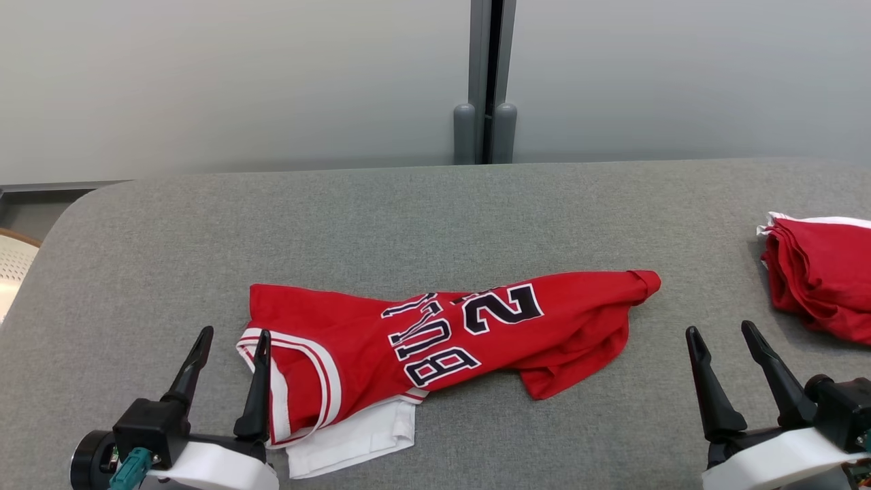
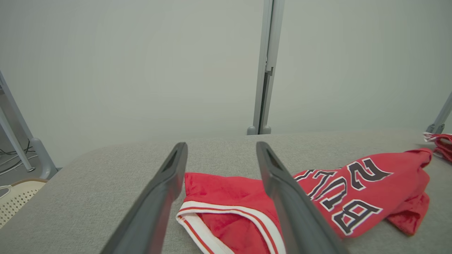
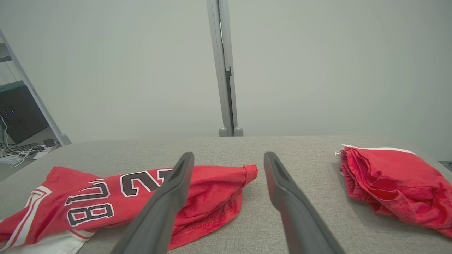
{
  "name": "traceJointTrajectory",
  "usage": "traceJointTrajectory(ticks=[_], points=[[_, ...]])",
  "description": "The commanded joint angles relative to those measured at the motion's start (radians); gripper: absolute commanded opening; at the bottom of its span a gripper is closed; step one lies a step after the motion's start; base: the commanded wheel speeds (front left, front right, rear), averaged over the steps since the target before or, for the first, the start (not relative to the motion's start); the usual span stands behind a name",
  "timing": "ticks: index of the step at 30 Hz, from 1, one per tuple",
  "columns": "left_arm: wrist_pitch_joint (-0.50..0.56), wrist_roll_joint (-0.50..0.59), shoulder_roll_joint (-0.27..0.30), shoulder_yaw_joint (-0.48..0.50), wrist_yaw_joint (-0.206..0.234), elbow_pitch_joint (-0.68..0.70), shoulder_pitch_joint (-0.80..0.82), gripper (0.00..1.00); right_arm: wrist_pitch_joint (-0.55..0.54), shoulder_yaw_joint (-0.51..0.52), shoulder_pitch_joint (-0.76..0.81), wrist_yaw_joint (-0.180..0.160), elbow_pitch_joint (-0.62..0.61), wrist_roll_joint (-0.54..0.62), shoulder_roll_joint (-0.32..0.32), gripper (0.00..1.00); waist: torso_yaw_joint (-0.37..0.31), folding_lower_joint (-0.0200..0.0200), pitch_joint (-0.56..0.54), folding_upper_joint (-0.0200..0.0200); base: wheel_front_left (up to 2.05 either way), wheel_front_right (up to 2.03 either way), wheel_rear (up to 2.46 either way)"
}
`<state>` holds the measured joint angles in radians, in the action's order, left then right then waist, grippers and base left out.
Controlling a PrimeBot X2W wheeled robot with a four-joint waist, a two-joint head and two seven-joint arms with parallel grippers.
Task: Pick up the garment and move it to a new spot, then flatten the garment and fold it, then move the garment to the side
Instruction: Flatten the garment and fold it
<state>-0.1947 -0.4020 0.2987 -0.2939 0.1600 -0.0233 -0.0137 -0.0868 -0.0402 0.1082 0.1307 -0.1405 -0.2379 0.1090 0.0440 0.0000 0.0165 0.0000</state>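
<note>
L claw [image 1: 235,332] + R claw [image 1: 720,329] | blk tapered fingers [image 1: 255,395] | white wrist shells [image 1: 218,466] | teal plug [image 1: 129,469]

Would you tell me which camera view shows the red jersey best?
The head view: the red jersey lies almost wholly visible, lettering and white trim included. In the left wrist view the left tool covers part and the bottom edge crops it; in the right wrist view the right tool hides part.

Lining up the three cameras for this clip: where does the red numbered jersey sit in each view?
Head view: red jersey, centre, slightly left and low.
Left wrist view: red jersey, along the bottom, centre to right.
Right wrist view: red jersey, lower left.
Shared landmark: the grey wall post, upper centre in all three.
</note>
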Motion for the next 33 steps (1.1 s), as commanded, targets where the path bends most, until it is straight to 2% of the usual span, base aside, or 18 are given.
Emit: traceJointTrajectory(ticks=[1, 5, 9, 16, 20, 22, 24, 29, 33], points=[[-0.003, 0.004, 0.002, -0.002, 0.003, 0.003, 0.01, 1.0, 0.0, 0.003, 0.001, 0.0, -0.003, -0.001, 0.006, 1.0, 0.001, 0.0, 0.001, 0.0, 0.0, 0.0, 0.0], [0.001, 0.011, -0.004, -0.023, -0.012, -0.002, 0.032, 1.0, 0.0, 0.001, -0.011, 0.0, -0.005, -0.004, 0.006, 1.0, -0.001, 0.0, 0.013, 0.0, 0.0, 0.0, 0.0], [0.034, -0.013, -0.02, -0.061, -0.051, -0.051, 0.057, 1.0, 0.005, -0.008, -0.021, 0.0, 0.001, -0.007, 0.0, 1.0, -0.005, 0.0, 0.034, 0.0, 0.0, 0.0, 0.0], [0.09, -0.07, -0.063, -0.109, -0.123, -0.242, 0.106, 1.0, 0.001, -0.022, -0.036, 0.0, 0.014, -0.014, -0.006, 1.0, -0.025, 0.0, 0.073, 0.0, 0.0, 0.0, 0.0], [0.107, -0.104, -0.085, -0.115, -0.148, -0.342, 0.128, 1.0, 0.007, -0.024, -0.048, 0.0, 0.018, -0.014, -0.009, 1.0, -0.036, 0.0, 0.091, 0.0, 0.0, 0.0, 0.0], [0.1, -0.106, -0.088, -0.114, -0.153, -0.356, 0.136, 0.96, 0.009, -0.023, -0.05, 0.0, 0.019, -0.014, -0.01, 1.0, -0.037, 0.0, 0.097, 0.0, 0.0, 0.0, 0.0], [0.082, -0.109, -0.093, -0.115, -0.165, -0.37, 0.149, 0.0, 0.014, -0.021, -0.051, 0.0, 0.023, -0.014, -0.011, 1.0, -0.038, 0.0, 0.102, 0.0, 0.0, 0.0, 0.0], [0.032, -0.093, -0.084, -0.117, -0.176, -0.339, 0.171, 0.0, 0.018, -0.014, -0.058, 0.0, 0.027, -0.016, -0.013, 1.0, -0.033, 0.0, 0.113, 0.0, 0.0, 0.0, 0.0], [0.006, -0.075, -0.07, -0.11, -0.161, -0.27, 0.183, 0.0, 0.02, -0.009, -0.064, 0.0, 0.024, -0.019, -0.015, 1.0, -0.024, 0.0, 0.122, 0.0, 0.0, 0.0, 0.0]])
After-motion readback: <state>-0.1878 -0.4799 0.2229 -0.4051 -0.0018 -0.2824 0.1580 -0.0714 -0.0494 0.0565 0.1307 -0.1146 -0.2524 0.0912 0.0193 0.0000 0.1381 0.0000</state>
